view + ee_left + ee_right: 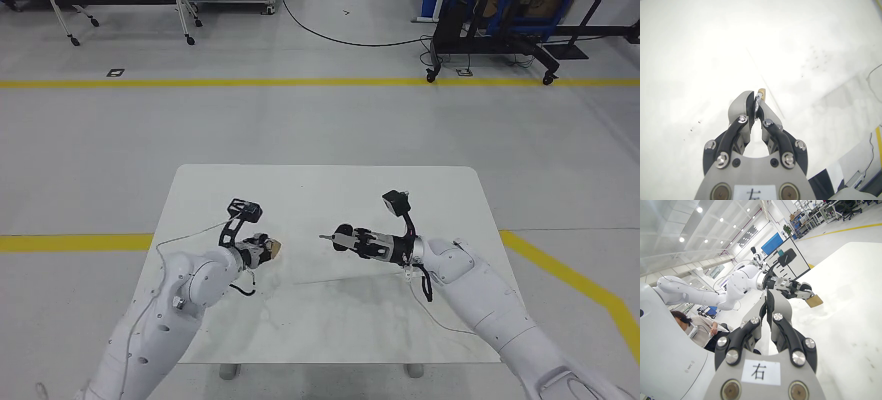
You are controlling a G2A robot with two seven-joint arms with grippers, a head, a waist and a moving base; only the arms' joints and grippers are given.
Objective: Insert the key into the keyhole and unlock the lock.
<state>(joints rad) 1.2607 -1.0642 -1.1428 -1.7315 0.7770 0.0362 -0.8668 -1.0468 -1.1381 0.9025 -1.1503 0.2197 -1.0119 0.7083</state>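
The right gripper [767, 296] was clamped tight, its fingers pressed together on the key [327, 238], whose thin tip poked out toward the lock [814, 301]. Opposite it, the left gripper [755, 102] pinched that brass lock by its shackle, holding it over the white table [330, 190]. Key and lock were near each other but apart.
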